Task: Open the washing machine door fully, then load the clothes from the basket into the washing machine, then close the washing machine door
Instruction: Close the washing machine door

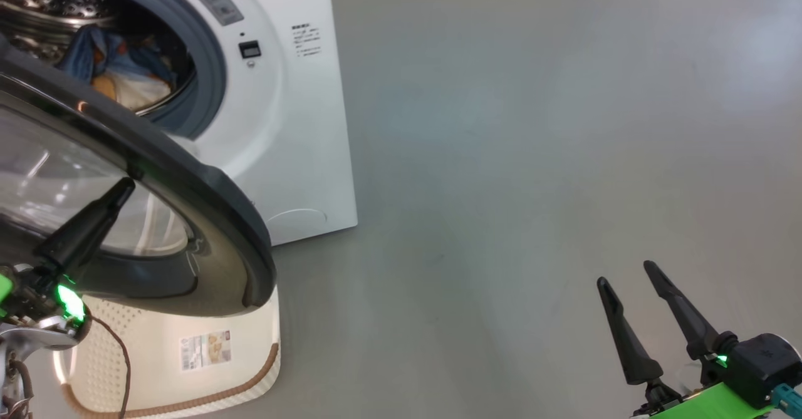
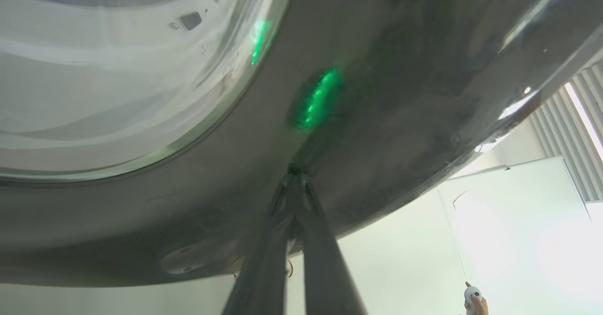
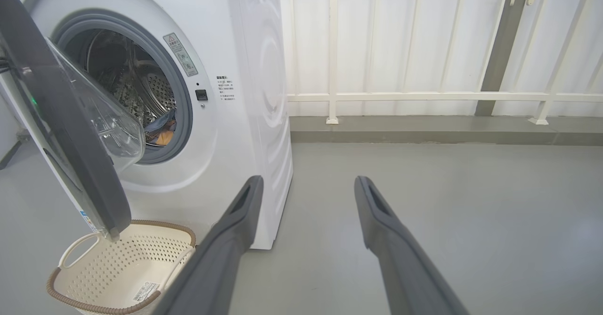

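The washing machine door (image 1: 207,200) was all that remained: clothes (image 1: 125,71) in, basket (image 1: 250,331) empty, clenched left claw (image 2: 294,176) on its rim, right claw (image 1: 626,274) spread.

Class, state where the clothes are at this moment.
The clothes lie inside the washing machine drum, upper left in the head view, behind the partly open washing machine door and above the basket.
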{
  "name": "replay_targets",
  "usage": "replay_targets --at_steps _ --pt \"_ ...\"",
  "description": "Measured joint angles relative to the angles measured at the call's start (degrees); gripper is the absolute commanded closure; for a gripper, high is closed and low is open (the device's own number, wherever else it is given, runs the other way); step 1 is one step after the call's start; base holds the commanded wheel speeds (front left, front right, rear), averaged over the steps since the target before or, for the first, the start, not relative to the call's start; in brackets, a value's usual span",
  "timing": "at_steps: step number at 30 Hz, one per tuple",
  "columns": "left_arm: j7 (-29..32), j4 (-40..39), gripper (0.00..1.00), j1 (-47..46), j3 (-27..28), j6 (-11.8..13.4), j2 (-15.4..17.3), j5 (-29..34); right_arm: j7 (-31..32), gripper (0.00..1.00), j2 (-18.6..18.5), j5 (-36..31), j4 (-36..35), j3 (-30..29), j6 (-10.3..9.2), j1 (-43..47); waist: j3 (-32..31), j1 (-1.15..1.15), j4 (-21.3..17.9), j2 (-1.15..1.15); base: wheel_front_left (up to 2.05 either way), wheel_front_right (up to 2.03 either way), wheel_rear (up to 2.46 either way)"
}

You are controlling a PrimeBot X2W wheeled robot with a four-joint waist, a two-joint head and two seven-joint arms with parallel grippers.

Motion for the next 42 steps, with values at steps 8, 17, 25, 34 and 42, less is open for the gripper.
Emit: replay_targets --at_steps 8,17,25,34,42 --pt "-1.0 -1.0 1.00 0.3 1.5 0.0 -1.3 -0.9 0.0 0.00 0.1 0.0 -0.1 -1.1 0.00 0.0 0.7 0.00 2.5 0.00 0.00 0.00 0.00" --pt "-2.2 -3.3 1.00 2.5 3.5 0.0 -2.4 -2.7 0.0 0.00 0.1 0.0 -0.3 -1.9 0.00 -0.2 1.2 0.00 6.8 0.00 0.00 0.00 0.00" --pt "-6.3 -6.1 0.00 5.5 5.3 -1.5 -5.6 -2.1 0.0 0.00 0.0 0.0 -0.6 -2.7 0.00 -0.2 1.2 0.00 10.5 0.00 0.00 0.00 0.00" --pt "-9.2 -8.2 0.00 9.0 7.4 -3.0 -7.3 0.3 0.0 0.00 -0.1 0.0 -0.6 -2.5 0.00 -0.2 -0.2 0.00 11.7 0.00 0.00 0.00 0.00" --pt "-13.8 -11.8 0.00 11.3 8.3 -3.5 -7.4 7.5 0.0 0.00 -0.3 0.0 -0.4 -2.5 0.00 0.2 -1.7 0.00 11.4 0.00 0.00 0.00 0.00"
